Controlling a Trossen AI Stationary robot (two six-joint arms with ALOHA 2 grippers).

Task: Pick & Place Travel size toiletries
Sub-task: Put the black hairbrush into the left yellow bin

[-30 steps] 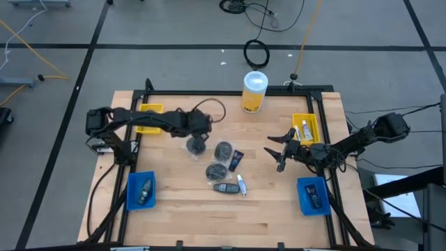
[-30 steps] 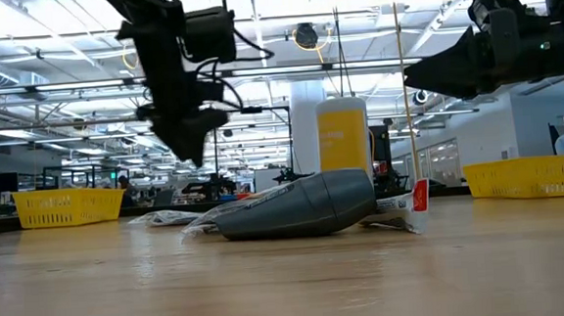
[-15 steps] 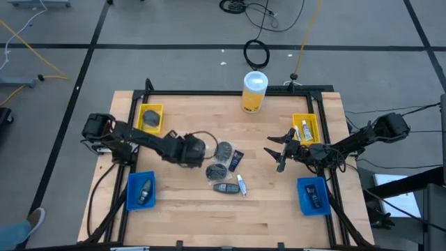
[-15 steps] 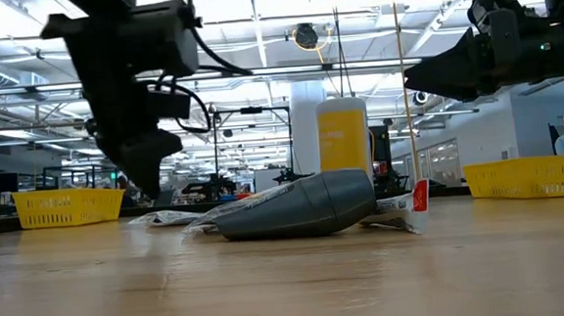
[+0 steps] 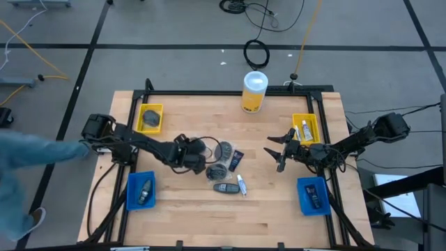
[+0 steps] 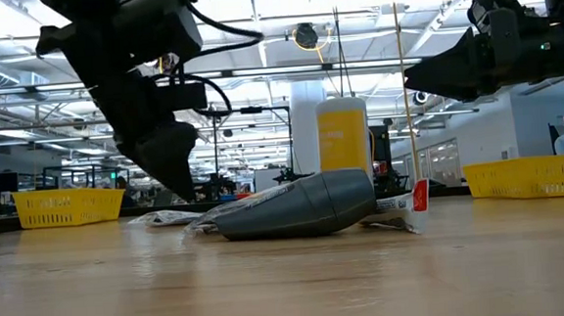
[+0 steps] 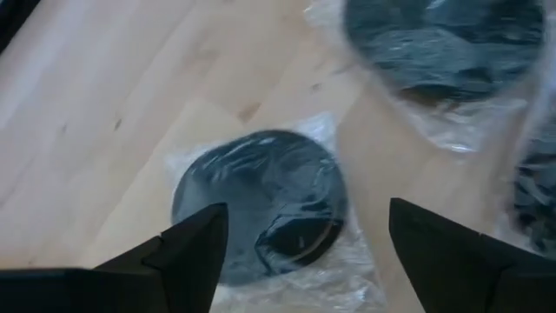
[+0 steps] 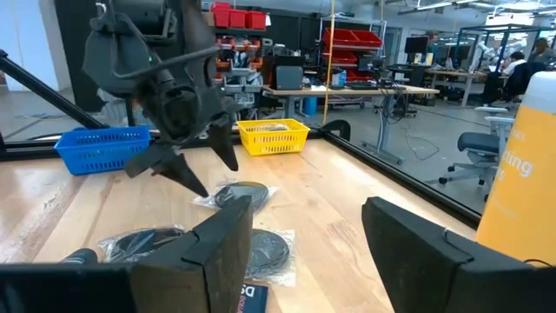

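Here the left gripper (image 7: 300, 252) is held spread above a wrapped dark disc (image 7: 258, 204) at mid-table; a second disc (image 7: 443, 39) is cut off beyond. At right, the right gripper (image 5: 279, 150) is held open, well apart. A person's leg is seen at far left.

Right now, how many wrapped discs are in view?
4 discs: one in the left yellow bin, three mid-table. One lies under the open left gripper; two lie beside it. The arm may hide more.
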